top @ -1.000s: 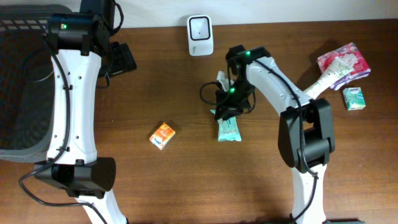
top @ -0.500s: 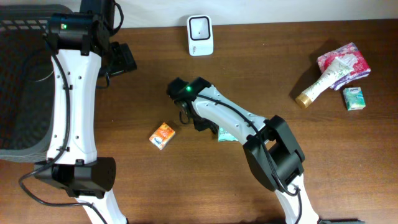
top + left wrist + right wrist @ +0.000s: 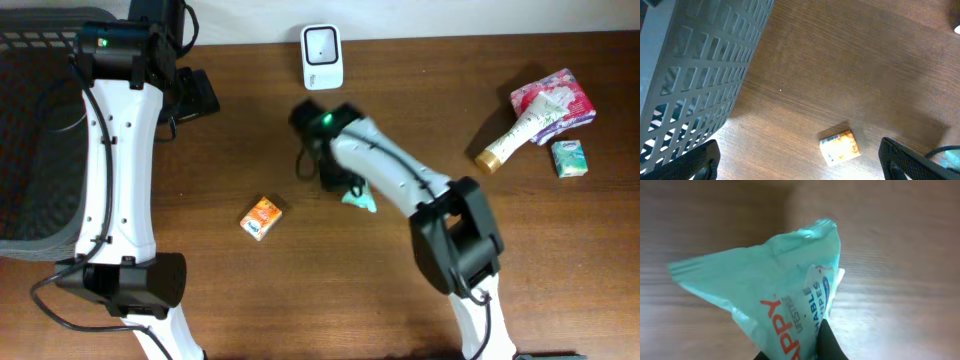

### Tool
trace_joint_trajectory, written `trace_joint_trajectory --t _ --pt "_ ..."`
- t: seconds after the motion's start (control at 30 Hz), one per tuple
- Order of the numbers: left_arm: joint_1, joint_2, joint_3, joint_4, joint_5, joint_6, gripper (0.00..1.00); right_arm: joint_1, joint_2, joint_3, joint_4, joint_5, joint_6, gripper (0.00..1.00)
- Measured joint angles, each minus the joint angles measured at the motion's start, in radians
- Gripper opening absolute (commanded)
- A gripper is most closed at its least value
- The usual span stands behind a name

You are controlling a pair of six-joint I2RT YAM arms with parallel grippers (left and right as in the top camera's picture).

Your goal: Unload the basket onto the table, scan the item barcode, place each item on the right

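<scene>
Across the whole frame runs the brown worktop (image 3: 420,90), with a grey basket (image 3: 30,140) filling its left edge, likely the place for finished goods. At the upper left the left hand (image 3: 195,95) hangs released and empty, out of the way. Centre frame, the right hand (image 3: 338,180) is clenched on one end of the teal wipes packet (image 3: 770,290). This grip probably lets a printed face be turned toward the white scanner (image 3: 322,44) at top centre. Lower left of centre lies a small orange packet (image 3: 261,217), untouched.
</scene>
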Motion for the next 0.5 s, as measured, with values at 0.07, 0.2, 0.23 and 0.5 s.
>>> trace_joint_trajectory --t 0.07,0.2,0.23,0.5 --pt "0.000 0.000 0.000 0.000 0.000 0.000 0.99 -0.128 0.000 0.032 0.001 -0.340 -0.156 0.04" --pt "0.000 0.000 0.000 -0.001 0.000 0.000 0.99 -0.314 0.000 -0.056 0.024 -0.878 -0.417 0.07" --pt "0.000 0.000 0.000 0.000 0.000 0.000 0.99 -0.327 -0.002 -0.105 0.065 -0.921 -0.431 0.09" --pt "0.000 0.000 0.000 0.000 0.000 0.000 0.99 -0.526 0.002 -0.233 0.017 -0.804 -0.405 0.82"
